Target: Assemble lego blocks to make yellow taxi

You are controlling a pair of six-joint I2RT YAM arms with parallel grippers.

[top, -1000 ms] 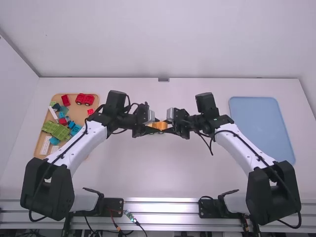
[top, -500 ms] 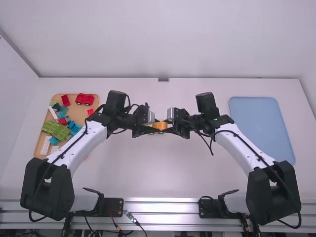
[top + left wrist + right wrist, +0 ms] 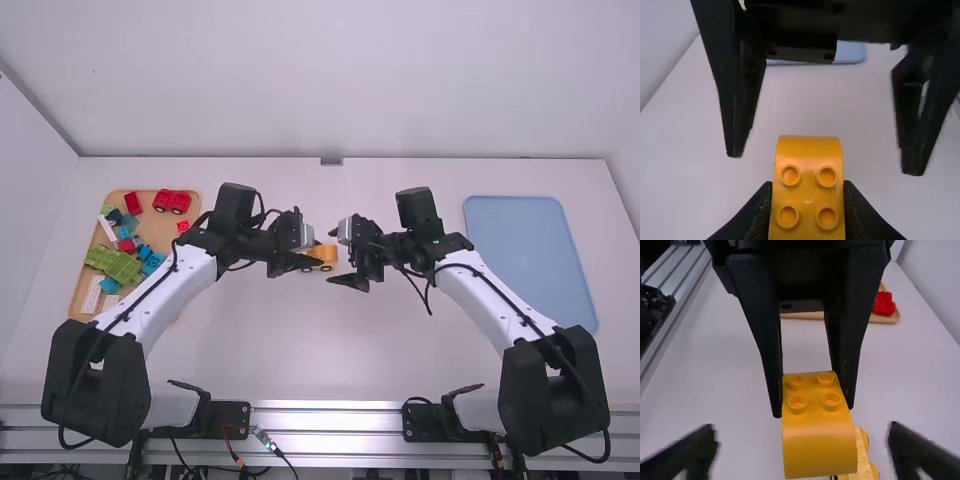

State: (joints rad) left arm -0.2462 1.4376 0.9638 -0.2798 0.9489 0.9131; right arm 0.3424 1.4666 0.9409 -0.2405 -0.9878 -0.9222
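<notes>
In the high view my left gripper (image 3: 306, 261) is near the table's middle, closed on a yellow-orange curved block (image 3: 320, 250); wheels show just below it. My right gripper (image 3: 340, 267) stands to its right with fingers apart. In the left wrist view the left gripper (image 3: 808, 192) pinches the curved block (image 3: 808, 192) from both sides, four studs facing the camera. In the right wrist view the right gripper (image 3: 802, 445) is spread wide, the block (image 3: 819, 440) between its blurred fingers without touching them. A yellow wheeled base (image 3: 863, 452) is partly hidden behind the block.
A wooden tray (image 3: 78, 300) at the left holds a red car (image 3: 171, 201), a green build (image 3: 115, 263) and several loose bricks. At the right lies a blue mat (image 3: 525, 255).
The right gripper's fingers have opened and parted from the yellow block, uncovering more of it and the wheels. The left arm has kept still, its gripper still closed on the block.
</notes>
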